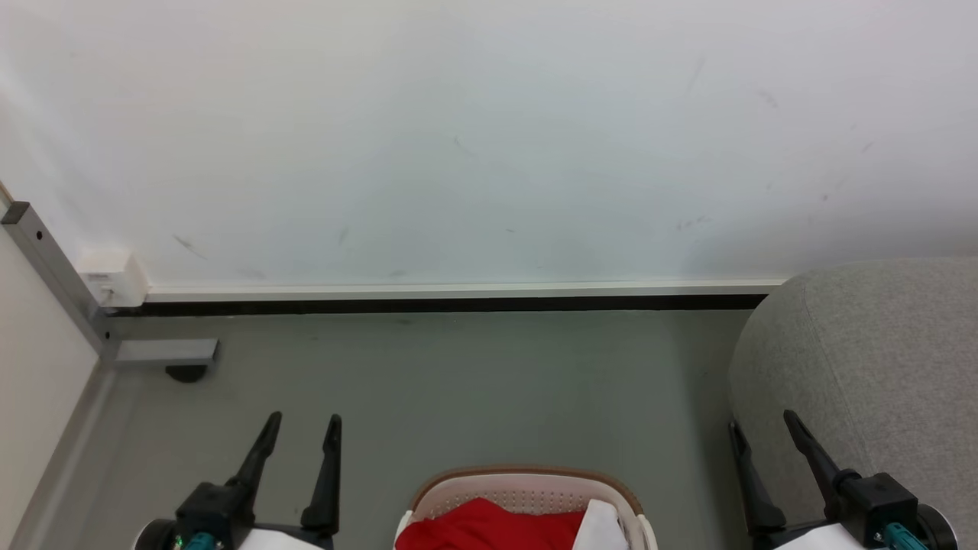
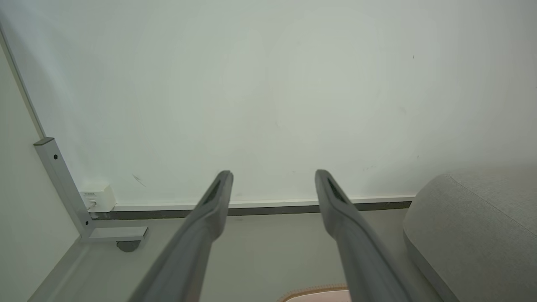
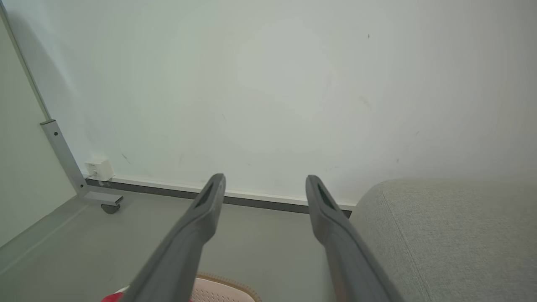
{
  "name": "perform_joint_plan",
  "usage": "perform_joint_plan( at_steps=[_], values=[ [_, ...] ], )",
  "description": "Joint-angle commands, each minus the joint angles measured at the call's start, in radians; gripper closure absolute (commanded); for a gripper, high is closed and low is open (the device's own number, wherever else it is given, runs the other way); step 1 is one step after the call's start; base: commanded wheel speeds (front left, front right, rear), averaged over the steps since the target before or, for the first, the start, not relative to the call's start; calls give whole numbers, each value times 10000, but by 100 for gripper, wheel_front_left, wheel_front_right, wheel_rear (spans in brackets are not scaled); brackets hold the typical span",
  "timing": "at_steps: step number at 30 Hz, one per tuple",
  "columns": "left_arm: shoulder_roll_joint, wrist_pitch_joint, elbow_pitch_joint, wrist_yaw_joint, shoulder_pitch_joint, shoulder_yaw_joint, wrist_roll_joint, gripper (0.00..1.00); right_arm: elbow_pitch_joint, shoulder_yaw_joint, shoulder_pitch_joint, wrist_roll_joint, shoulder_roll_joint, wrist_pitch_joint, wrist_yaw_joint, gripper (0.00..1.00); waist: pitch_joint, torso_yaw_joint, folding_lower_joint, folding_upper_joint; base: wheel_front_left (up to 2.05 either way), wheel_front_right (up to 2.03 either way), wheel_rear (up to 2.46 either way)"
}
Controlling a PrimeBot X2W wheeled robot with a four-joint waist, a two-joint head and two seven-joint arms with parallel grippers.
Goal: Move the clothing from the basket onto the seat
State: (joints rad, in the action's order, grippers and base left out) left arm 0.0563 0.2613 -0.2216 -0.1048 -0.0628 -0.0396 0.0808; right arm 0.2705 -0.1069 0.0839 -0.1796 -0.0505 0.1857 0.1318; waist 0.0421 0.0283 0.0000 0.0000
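1. Closest to the head camera, the basket [image 1: 527, 473] stood at the bottom edge of that view, between the two hands, with its tan rim curving over the perforated white wall.
2. The clothing [image 1: 489, 525] lay inside the basket as a bright red heap. A white piece [image 1: 603, 525] sat just beside it on the right; what it was could not be told.
3. The left hand [image 1: 304, 418] hung to the left of the basket above the grey floor [image 1: 458, 382]. Its two dark fingers were spread wide and held nothing.
4. The right hand [image 1: 760, 420] hung to the right of the basket, in front of the seat [image 1: 863, 359]. Its fingers were likewise wide apart and empty.
5. The seat, light grey and rounded, stood to the right of the basket, reaching back to the pale wall [image 1: 458, 153].
6. A metal frame leg [image 1: 53, 275] and a small white box [image 1: 114, 276] occupied the far left corner, well apart from the basket.
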Motion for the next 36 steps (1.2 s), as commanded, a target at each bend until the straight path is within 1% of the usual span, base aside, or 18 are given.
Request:
perform_joint_plan(
  at_steps=[1, 25, 30, 33, 36],
  values=[
    [35, 48, -32, 6, -61, 23, -129, 0, 48, 29, 108, 120, 22, 41, -21, 0, 5, 9, 0, 0, 0, 0, 0],
    [-7, 36, -78, -42, -96, 183, -16, 0, 122, -101, 172, -59, 15, 162, -21, 0, -23, 156, 0, 0, 0, 0, 0],
    [-13, 35, -79, -52, -97, 209, 9, 0, 94, -125, 203, -80, 15, 167, -21, 0, -92, 287, 0, 0, 0, 0, 0],
    [-16, 35, -69, -63, -112, 211, 57, 0, 77, -184, 237, -504, 15, 191, -21, 0, -170, 418, 0, 0, 0, 0, 0],
    [-19, 35, -101, -65, -129, 222, 118, 0, 46, -252, 350, -578, 12, 181, -21, 0, -271, 560, 0, 0, 0, 0, 0]
  ],
)
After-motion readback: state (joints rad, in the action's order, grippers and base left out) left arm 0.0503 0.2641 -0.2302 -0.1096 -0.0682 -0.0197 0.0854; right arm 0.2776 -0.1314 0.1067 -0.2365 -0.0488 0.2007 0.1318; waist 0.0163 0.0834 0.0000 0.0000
